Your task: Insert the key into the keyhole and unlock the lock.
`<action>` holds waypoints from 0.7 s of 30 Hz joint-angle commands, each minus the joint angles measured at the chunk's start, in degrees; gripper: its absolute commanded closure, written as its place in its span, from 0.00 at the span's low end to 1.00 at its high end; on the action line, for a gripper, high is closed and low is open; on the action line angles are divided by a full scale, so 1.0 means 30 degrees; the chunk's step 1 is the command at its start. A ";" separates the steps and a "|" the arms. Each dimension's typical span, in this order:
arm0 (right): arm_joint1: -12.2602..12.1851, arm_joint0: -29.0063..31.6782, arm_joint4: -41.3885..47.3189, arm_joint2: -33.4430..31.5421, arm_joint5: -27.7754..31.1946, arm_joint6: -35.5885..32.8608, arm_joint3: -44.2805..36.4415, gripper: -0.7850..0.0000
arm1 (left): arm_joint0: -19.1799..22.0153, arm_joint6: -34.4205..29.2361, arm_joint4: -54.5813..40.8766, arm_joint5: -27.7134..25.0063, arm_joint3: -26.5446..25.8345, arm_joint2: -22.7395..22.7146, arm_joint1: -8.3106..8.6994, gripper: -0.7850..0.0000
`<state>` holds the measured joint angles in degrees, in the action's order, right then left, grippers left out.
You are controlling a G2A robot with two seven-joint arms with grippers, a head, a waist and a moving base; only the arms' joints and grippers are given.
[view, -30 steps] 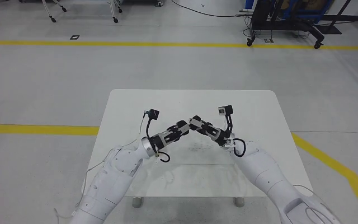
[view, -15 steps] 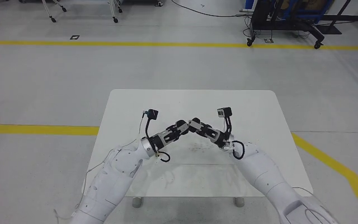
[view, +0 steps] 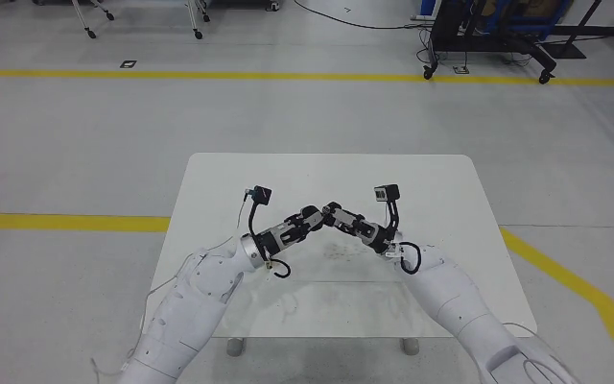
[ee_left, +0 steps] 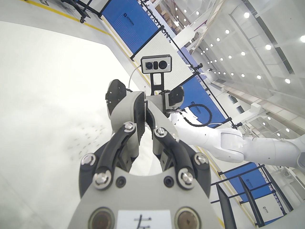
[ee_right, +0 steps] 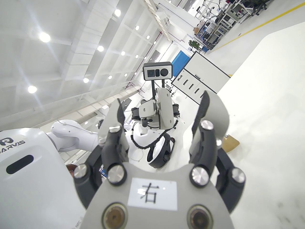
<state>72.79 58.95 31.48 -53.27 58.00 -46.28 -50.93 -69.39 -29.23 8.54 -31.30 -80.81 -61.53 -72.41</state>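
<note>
Since a second ago the right claw [view: 332, 208] has crept slightly toward the left claw [view: 309, 216], its wrist and forearm sliding with it. The left arm has hardly shifted. Both claws meet tip to tip above the middle of the bench [view: 432, 182].

The left claw is pressed together, its pads [ee_left: 140, 113] pinching a thin metal sliver that sticks out past the tips. As far as can be told this is the key [ee_left: 144, 91], seen edge-on. The right claw is spread wide, with its fingers [ee_right: 210, 110] standing on either side of the left claw's tip. In the left wrist view, one of its black pads shows on each side of the pinched key. I cannot tell whether the right fingers touch the left claw or the key.

A tan thing [ee_right: 230, 143] shows beyond the right claw in its wrist view, partly hidden behind one finger. Whether it is the lock cannot be told. Faint scuff marks [view: 341, 254] dot the bench, nearer the robot than the claws.
</note>
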 commanded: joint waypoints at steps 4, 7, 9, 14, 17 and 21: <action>0.0000 0.0000 0.0000 0.0000 0.0000 0.0000 0.0000 0.00 | -0.0091 -0.0085 -0.0088 0.0194 -0.0104 0.0070 -0.0001 1.00; -0.0153 -0.0326 -0.2239 -0.0162 -0.0024 -0.0001 0.0077 0.00 | 0.0078 -0.1547 0.0687 0.0671 -0.0108 0.0266 0.0103 1.00; -0.0370 -0.0538 -0.5093 -0.0561 0.0000 0.0462 -0.0115 0.00 | 0.0215 -0.2506 0.0614 0.0640 -0.0097 0.0271 0.0175 1.00; -0.1264 -0.0448 -0.9929 -0.2101 0.0000 -0.0001 -0.1999 0.00 | 0.0397 -0.4049 0.0641 -0.0253 -0.0256 0.0222 0.0355 1.00; -0.1844 -0.0024 -1.1539 -0.2410 0.0000 -0.0002 -0.3428 0.17 | 0.0370 -0.4590 0.0639 -0.0984 -0.0370 0.0397 0.0417 1.00; -0.2455 0.0347 -1.1679 -0.2182 -0.0098 -0.0101 -0.4541 0.34 | 0.0409 -0.5275 0.0706 -0.1383 -0.0376 0.0663 0.0491 1.00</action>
<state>65.79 59.89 -3.81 -60.11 57.80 -46.48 -64.01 -68.22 -44.75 10.35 -35.48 -81.97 -59.67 -70.99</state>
